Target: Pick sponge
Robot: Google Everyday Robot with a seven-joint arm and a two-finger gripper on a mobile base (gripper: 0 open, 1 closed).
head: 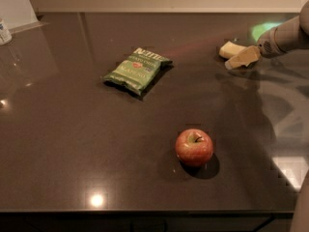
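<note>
**Desk:** What are you looking at, front to back?

**Operator:** Nearest me a red apple (193, 147) is sitting on the dark countertop (72, 144), a little right of centre. Farther back and to the left a green chip bag (137, 70) is lying flat. Neither one concerns me. At the far right the sponge (231, 49) is lying on the counter, well apart from both.

**Desk:** And the gripper?

**Operator:** I'm bringing it in from the right edge on the grey arm (286, 34). The gripper (242, 58) is hanging just beside the sponge, on its near right side. It is touching or almost touching, and I can't say which. The claw is apart.

**Desk:** So which step is that?

**Operator:** I'm judging it as the final approach, with the grasp not yet made. Next I'm needing to straddle the block and close across its narrow width.

**Desk:** How is it lying?

**Operator:** It is lying flat, with the long axis running roughly left to right. Its left end is pointing slightly away from me, and its right end is tucked behind the gripper.
</note>
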